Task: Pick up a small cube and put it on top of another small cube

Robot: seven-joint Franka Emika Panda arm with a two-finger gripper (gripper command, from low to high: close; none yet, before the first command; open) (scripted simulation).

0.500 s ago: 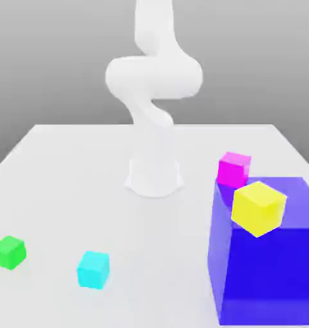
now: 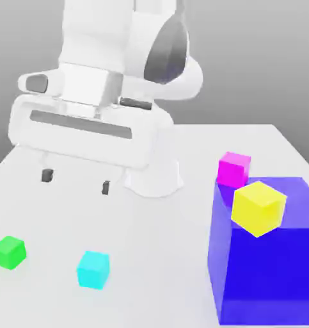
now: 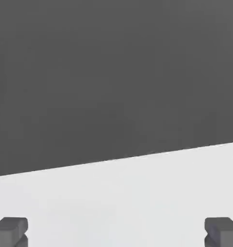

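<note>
The small cyan cube (image 2: 93, 268) rests on the white table (image 2: 150, 256) near the front, at the exterior view's left of centre. My gripper (image 2: 76, 181) hangs open above the table, behind and above that cube, with nothing between its dark fingertips (image 2: 47, 175). In the hand view the two fingertips (image 3: 11, 228) stand far apart over bare white table (image 3: 137, 193).
A small green cube (image 2: 8, 251) lies at the front on the exterior view's left. A big blue cube (image 2: 265, 262) stands at the exterior view's right, with a yellow cube (image 2: 258, 207) in front of its top edge and a small magenta cube (image 2: 233, 169) behind it.
The arm has swung forward and down: the hand now fills the upper left of the exterior view, where half a second ago the arm stood upright. The cubes have not moved.
</note>
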